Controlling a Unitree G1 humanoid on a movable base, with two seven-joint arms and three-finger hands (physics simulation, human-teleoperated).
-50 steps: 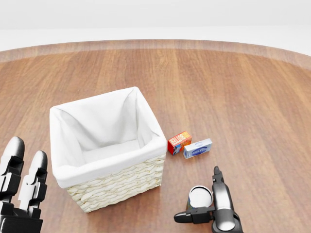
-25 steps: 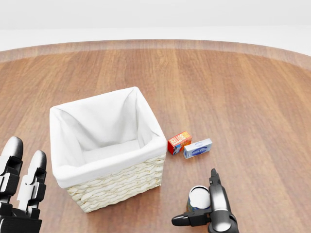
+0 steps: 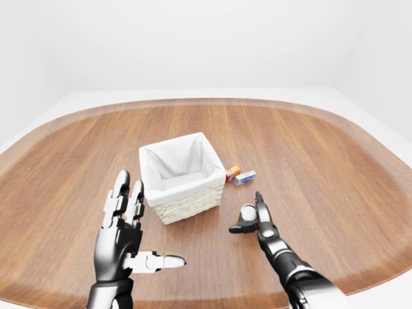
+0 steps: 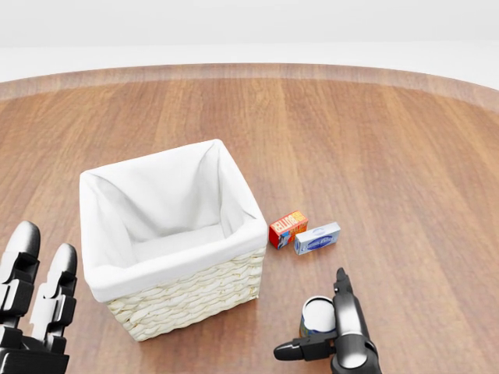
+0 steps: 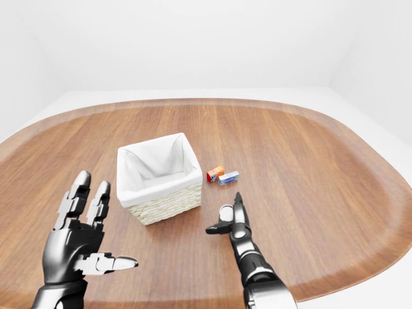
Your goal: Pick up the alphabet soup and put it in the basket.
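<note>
The alphabet soup can (image 4: 316,315) stands upright on the wooden table, near the bottom of the head view and right of the basket. My right hand (image 4: 312,315) is open beside it: the fingers (image 4: 343,300) run up the can's right side and the thumb (image 4: 290,351) juts left below it. The wicker basket (image 4: 187,300) with a white cloth liner sits left of the can, and I see nothing inside it. My left hand (image 3: 125,225) is open with spread fingers, raised at the lower left, apart from the basket.
A small red box (image 4: 288,228) and a blue-and-white box (image 4: 316,238) lie side by side just right of the basket, above the can. The oval wooden table (image 3: 322,141) stretches wide on all sides, with a white floor beyond its edge.
My right hand has shifted slightly left and lower in the head view, coming closer against the can. The left hand has barely moved; basket and boxes are still.
</note>
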